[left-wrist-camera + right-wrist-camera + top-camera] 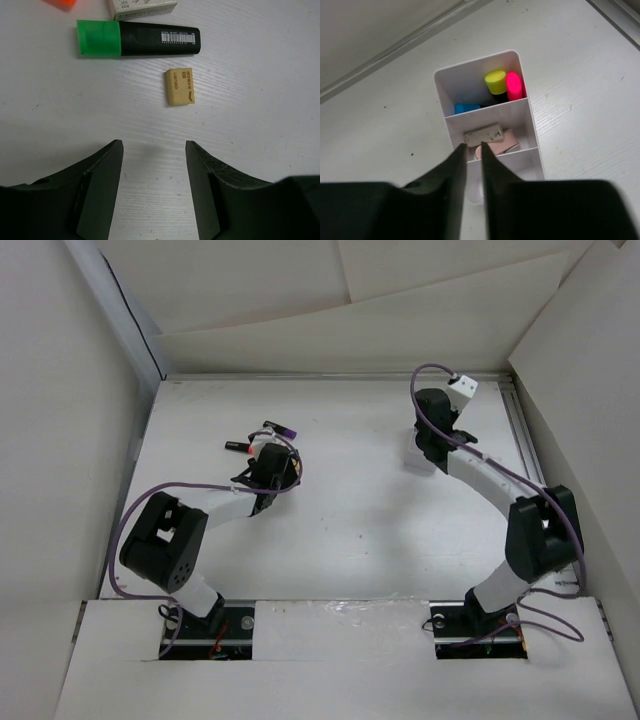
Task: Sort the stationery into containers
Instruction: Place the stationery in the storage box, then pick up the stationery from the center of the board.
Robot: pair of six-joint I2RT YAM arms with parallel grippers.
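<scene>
Ahead, tan eraser [180, 86] beyond spread left fingers [100, 187], right fingers [447, 187] barely parted over box [462, 82]

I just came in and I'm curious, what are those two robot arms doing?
They are sorting stationery. The left gripper hangs open over the table, just short of a tan eraser and a green-capped highlighter. The right gripper hovers over the white box, jaws barely apart with nothing between them. The box's end compartment holds yellow, pink and blue highlighters, the next one erasers.
</scene>
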